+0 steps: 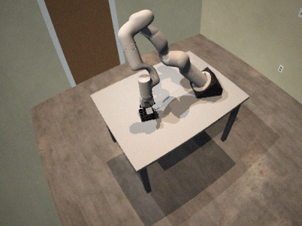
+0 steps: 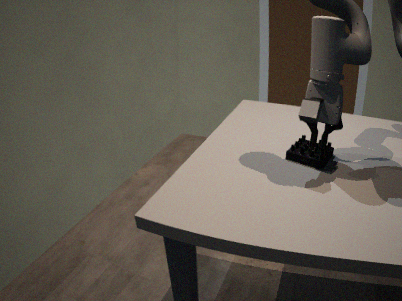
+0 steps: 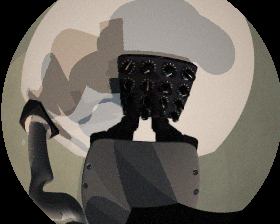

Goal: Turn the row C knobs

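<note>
The knob box [image 1: 148, 115] is a small black block with rows of dark knobs, standing on the white table left of centre. It also shows in the exterior view [image 2: 310, 153] and in the wrist view [image 3: 156, 86]. My gripper [image 1: 147, 109] points straight down over the box. Its fingertips [image 2: 318, 138] are down among the knobs. In the wrist view the two fingers stand slightly apart on either side of one knob in the box's nearer half. They are open and not clamped on it. I cannot read which knob it is, nor the white lines.
The arm's dark base [image 1: 207, 85] stands at the back right of the table. The arm's links arch above the table behind the box. A brown door [image 1: 79, 25] is in the wall beyond. The table's edges are well away from the box.
</note>
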Controlling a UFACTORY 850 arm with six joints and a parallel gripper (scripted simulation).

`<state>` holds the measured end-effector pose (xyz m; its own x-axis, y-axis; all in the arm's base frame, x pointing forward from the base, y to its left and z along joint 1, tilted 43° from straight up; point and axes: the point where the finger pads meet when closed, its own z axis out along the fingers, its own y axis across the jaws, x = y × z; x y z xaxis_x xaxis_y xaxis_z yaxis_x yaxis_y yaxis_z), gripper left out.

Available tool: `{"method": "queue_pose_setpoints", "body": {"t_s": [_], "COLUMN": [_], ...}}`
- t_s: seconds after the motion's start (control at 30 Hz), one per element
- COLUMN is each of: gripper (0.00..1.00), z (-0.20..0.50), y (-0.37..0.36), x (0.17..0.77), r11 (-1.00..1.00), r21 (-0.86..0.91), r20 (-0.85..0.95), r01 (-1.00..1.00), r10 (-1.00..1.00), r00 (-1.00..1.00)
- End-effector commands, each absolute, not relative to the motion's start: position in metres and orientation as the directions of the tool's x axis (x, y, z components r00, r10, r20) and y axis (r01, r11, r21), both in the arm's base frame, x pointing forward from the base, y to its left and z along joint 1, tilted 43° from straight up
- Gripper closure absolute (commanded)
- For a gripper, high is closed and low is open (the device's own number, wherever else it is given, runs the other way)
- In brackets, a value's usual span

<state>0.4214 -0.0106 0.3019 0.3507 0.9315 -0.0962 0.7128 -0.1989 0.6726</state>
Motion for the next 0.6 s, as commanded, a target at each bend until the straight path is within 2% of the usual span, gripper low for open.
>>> {"method": "queue_pose_setpoints", "body": {"t_s": [0.0, 0.57], "gripper": [0.81, 0.81], "z": [0.304, 0.328], "y": [-0.010, 0.000], "x": [0.421, 0.401], "r11": [-0.199, -0.199], "r21": [0.673, 0.673], "r20": [-0.096, -0.095], "r01": [0.712, 0.712], "r10": [0.932, 0.932], "r00": [0.351, 0.351]}}
